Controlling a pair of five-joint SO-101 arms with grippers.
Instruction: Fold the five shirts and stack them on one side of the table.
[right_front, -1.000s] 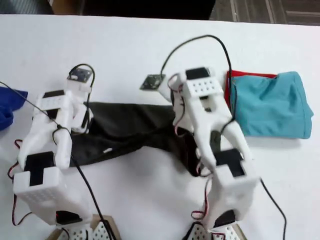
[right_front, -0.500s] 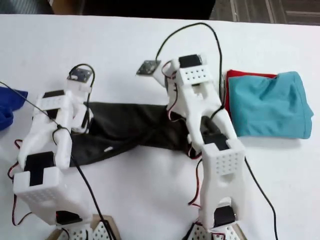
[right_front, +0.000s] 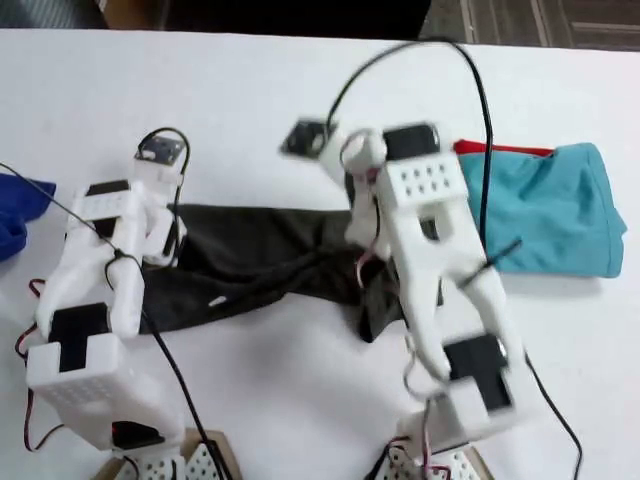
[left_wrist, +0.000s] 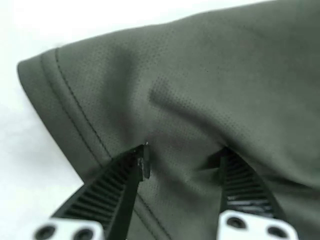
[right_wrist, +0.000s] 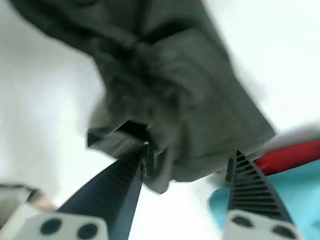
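A dark grey shirt lies bunched in a long strip across the middle of the white table. My left gripper sits on its left end. In the left wrist view the left gripper is open, both tips pressed onto the shirt's cloth near a hemmed edge. My right gripper hangs over the shirt's right end. In the right wrist view the right gripper is open above the crumpled dark shirt, with nothing held.
A folded teal shirt lies on a red shirt at the right side, close to the right arm; the teal shirt and the red shirt are just beyond the right gripper. A blue shirt lies at the left edge.
The right arm shifted a little to the left, then back toward the right. The dark shirt's right end was dragged and now lies bunched near the arm. The left arm stayed still.
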